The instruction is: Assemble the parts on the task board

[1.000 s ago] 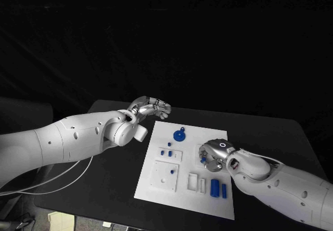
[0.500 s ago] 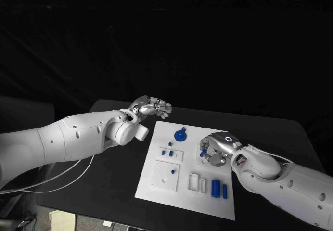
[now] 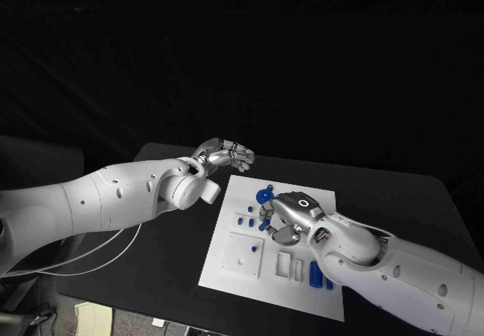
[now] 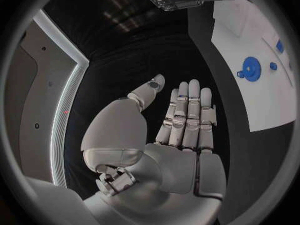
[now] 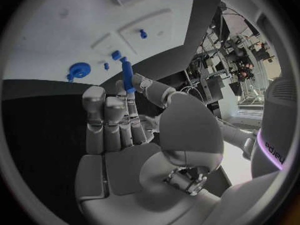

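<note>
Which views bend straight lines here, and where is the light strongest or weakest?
Head view: straight edges hold true; the task board is the brightest surface, and everything beyond the black table falls to black. Left wrist view: fisheye bows the board's edge; the left robot hand is evenly lit. Right wrist view: same curving; the right robot hand, pinching a blue part, is well lit.

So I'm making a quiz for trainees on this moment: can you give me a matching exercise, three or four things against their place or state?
Things:
1. left hand
2. right hand
3. blue rod
4. blue round part

States:
A. lies on the task board near its far edge
B. fingers straight, holds nothing, beside the board
C. pinched between the fingertips
D. over the board, holds a part

Pairs: 1-B, 2-D, 3-C, 4-A
</note>
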You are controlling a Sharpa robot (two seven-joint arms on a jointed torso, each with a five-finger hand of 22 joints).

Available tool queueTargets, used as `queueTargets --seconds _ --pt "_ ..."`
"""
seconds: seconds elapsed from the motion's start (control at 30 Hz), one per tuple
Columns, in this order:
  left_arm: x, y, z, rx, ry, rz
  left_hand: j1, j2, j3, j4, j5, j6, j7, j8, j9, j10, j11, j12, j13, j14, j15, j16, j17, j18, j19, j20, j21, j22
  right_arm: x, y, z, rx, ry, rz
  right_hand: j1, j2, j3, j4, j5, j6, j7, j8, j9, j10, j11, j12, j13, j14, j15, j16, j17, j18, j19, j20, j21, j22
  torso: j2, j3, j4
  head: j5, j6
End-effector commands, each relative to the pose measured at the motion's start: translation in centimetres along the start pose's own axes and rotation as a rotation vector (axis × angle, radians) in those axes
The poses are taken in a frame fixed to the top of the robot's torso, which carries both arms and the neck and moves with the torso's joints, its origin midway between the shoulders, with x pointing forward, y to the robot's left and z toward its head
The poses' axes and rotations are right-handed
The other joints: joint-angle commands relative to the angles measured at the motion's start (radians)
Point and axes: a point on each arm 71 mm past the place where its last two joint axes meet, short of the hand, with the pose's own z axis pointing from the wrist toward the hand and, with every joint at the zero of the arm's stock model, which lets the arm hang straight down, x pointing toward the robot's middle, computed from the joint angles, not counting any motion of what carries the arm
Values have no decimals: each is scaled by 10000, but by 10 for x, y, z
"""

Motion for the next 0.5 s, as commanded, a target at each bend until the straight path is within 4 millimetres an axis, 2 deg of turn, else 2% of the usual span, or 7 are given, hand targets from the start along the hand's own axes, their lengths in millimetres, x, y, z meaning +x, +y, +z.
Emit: queueTargets --seconds 0.03,0.2,0.33,0.5 --pt "3 -2 1 157 120 -105 -33 -10 -8 15 -18 -92 7 43 -10 -78 2 -24 -13 37 35 -49 11 144 -54 40 -56 10 8 14 5 -386 225 -49 2 67 70 5 -6 77 -14 30 10 404 -83 36 20 -97 -146 43 8 1015 -15 -61 69 190 6 -8 22 18 -13" --pt "5 -2 4 167 119 -117 -28 -9 -6 11 -19 -91 6 45 -10 -76 1 -22 -14 39 35 -56 19 145 -54 40 -58 12 28 37 11 -845 579 -95 10 81 86 0 -6 68 -13 24 10 398 -84 28 24 -103 -149 37 6 1015 -19 -70 68 187 8 -28 25 74 -32" --pt "6 -2 5 172 138 -129 -25 -9 -5 9 -19 -90 6 47 -10 -75 0 -21 -14 40 35 -60 23 145 -55 40 -59 13 42 48 12 -1067 880 -103 14 86 94 -6 -6 64 -11 22 11 394 -85 23 26 -106 -150 33 4 1015 -22 -76 67 185 11 -39 25 145 -75" --pt "8 -3 5 175 167 -138 -23 -10 -5 8 -19 -89 5 49 -10 -74 0 -20 -14 41 35 -66 29 145 -55 41 -60 15 57 56 13 -1204 1147 -199 15 91 101 -13 -6 59 -9 19 12 390 -85 17 28 -109 -151 29 2 1015 -24 -82 66 183 8 -32 24 220 -126"
